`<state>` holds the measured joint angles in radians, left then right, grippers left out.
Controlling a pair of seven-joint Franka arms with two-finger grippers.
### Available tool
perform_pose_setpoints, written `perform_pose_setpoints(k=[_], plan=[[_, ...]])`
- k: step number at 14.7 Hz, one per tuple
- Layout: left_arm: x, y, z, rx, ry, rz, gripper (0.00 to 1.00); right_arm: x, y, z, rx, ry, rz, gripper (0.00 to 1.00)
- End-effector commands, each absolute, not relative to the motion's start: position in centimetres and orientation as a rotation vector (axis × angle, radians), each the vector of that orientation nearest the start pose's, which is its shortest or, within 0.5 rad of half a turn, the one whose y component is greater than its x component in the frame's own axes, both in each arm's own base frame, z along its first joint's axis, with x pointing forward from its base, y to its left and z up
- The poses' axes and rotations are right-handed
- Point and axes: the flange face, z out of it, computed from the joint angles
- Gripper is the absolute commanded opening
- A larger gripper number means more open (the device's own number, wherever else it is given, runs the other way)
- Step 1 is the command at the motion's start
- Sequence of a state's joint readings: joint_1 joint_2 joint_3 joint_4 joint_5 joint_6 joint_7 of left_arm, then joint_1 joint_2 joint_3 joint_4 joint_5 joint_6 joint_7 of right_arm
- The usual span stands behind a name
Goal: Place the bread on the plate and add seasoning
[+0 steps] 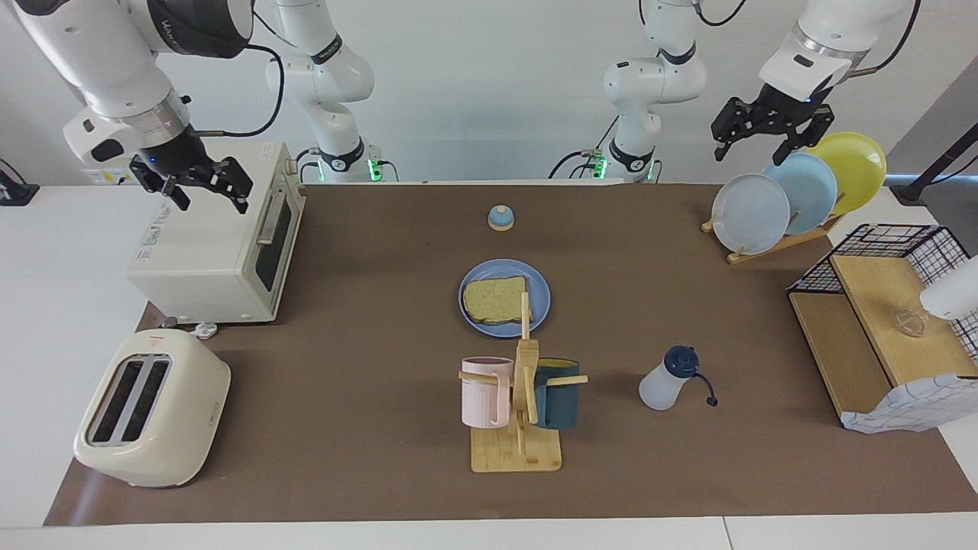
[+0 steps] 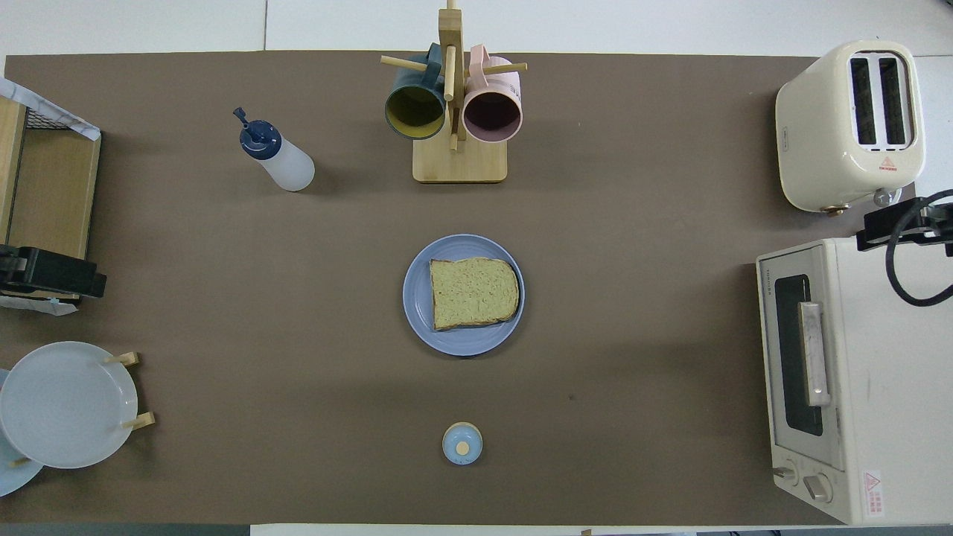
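A bell (image 1: pixel 500 218) sits nearest the robots. Toaster oven (image 1: pixel 218 241) and toaster (image 1: pixel 151 409) stand at the right arm's end; a mug tree (image 1: pixel 519 416) holds two mugs.

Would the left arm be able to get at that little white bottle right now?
Probably yes. The bottle stands alone on bare mat toward the left arm's end, and the left gripper hangs empty near the plate rack.

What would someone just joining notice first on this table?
The bread lies on the plate mid-table. Farther from the robots, toward the left arm's end, stands the seasoning, untouched. The left gripper hangs open near the plate rack; the right gripper hangs open over the toaster oven.
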<state>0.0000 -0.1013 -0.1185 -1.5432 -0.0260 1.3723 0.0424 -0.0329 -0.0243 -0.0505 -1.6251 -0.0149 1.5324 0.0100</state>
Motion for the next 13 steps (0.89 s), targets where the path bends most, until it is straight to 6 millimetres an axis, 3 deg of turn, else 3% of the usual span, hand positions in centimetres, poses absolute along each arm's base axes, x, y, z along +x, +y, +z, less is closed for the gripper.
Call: perform_pose_setpoints(k=[1,6,13], plan=[[50.8,-6.8,66.2,-3.141,0.220,0.091,1.00,53.4,-5.0,61.0,-3.155,0.124,0.120,1.00],[53.2,-7.1,64.7,-3.156,0.155,-0.005,1.00,53.4,-5.0,61.0,-3.155,0.124,0.120,1.00],[54.0,-6.6,63.7,-3.150,0.134,0.011,1.00,53.4,-5.0,61.0,-3.155,0.124,0.120,1.00]])
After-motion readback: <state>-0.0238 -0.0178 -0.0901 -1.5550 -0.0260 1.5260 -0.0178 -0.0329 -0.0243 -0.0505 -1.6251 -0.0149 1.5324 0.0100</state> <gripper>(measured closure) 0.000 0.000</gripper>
